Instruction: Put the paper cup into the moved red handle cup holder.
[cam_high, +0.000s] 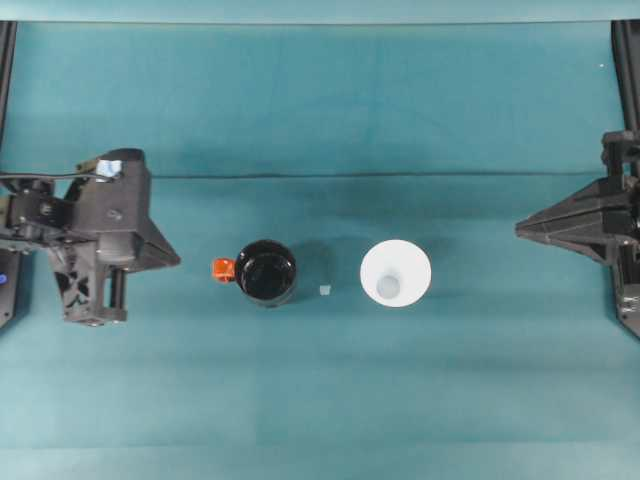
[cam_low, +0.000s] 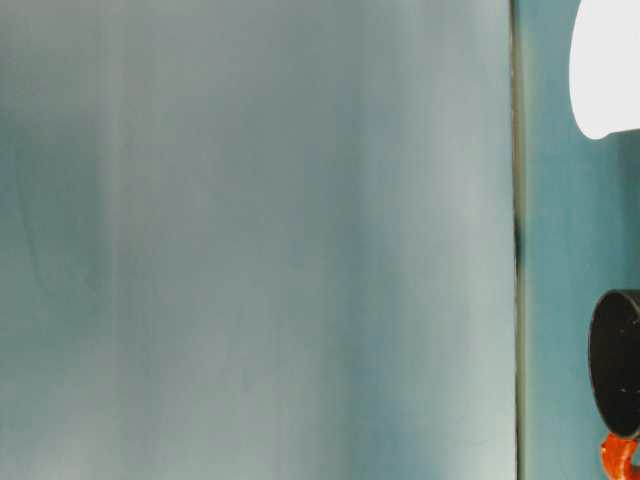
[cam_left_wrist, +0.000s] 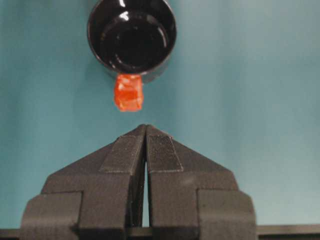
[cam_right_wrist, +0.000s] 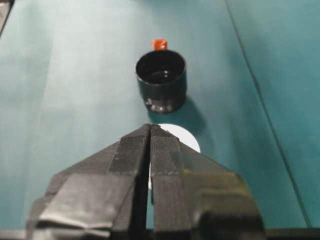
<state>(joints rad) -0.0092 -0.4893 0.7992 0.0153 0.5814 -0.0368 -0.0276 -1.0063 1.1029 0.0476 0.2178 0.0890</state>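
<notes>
While paper cup (cam_high: 396, 273) stands upright, rim up | red handle cup holder (cam_high: 266, 272) handle faces left end effector (cam_high: 172, 260) | both end effectors closed, empty

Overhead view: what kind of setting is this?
Likely a lab tabletop rig, not a home. A teal cloth covers the table, two robot arms flank it with left gripper and right gripper shut, and only staged props: paper cup, black cup holder.
</notes>
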